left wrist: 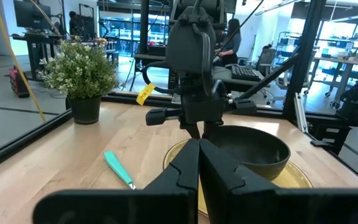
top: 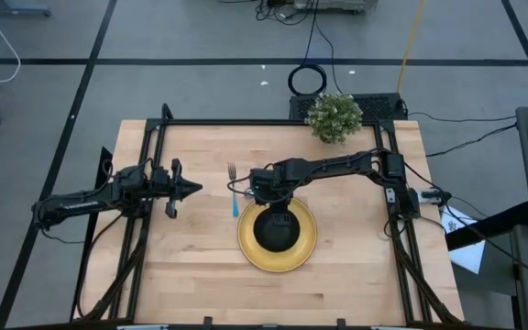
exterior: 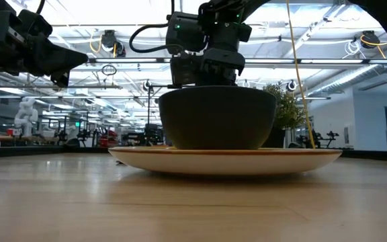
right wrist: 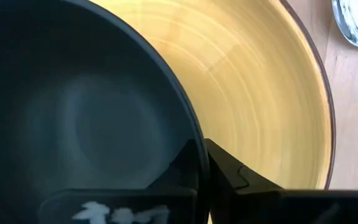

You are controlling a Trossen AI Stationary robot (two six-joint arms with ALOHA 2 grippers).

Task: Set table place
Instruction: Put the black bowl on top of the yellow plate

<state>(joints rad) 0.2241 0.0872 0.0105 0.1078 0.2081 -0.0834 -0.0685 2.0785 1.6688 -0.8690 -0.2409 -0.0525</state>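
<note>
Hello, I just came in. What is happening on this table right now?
A robot is setting a place at the wooden table. A black bowl sits on a yellow plate, and the right gripper is at the bowl's rim with its fingers closed. A fork with a blue handle lies just left of the plate. The left gripper waits to the left, closed and empty. A small potted plant stands at the far edge.

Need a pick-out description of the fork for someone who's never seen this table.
Start at the wooden table and find the round yellow plate carrying the black bowl. The fork lies flat on the wood just beyond the plate's left rim. Its teal handle and metal tines set it apart.
</note>
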